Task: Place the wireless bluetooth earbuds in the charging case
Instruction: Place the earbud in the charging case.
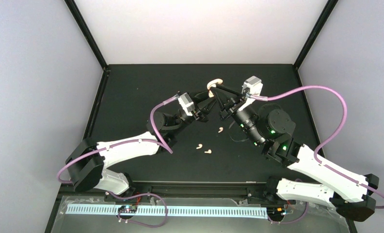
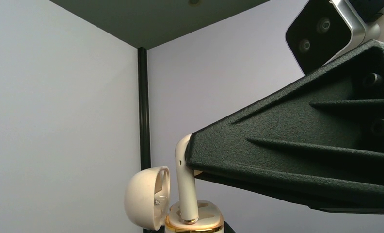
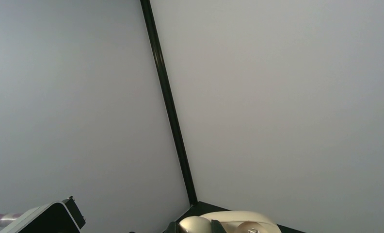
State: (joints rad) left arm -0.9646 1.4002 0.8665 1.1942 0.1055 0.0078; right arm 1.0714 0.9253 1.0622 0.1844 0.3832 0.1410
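Earbuds (image 1: 208, 151): three lie loose on the black desk (image 1: 132, 97) just below the middle of the top view. Two are close together and one is a little above and to their right. The fourth earbud (image 2: 185, 177) stands upright at the bottom centre of the left wrist view. Its stem tip is still outside the sockets of the cream case (image 2: 195, 222), whose lid (image 2: 146, 196) hangs open to the left. We see the right jaws gripping its head; their black bulk fills the right half of that view and hides most of the head, with a camera (image 2: 321, 29) above in the upper right corner. In the top view the left arm (image 1: 127, 148) and right arm (image 1: 321, 167) crowd the case at upper centre. We cannot tell how the left jaws stand.
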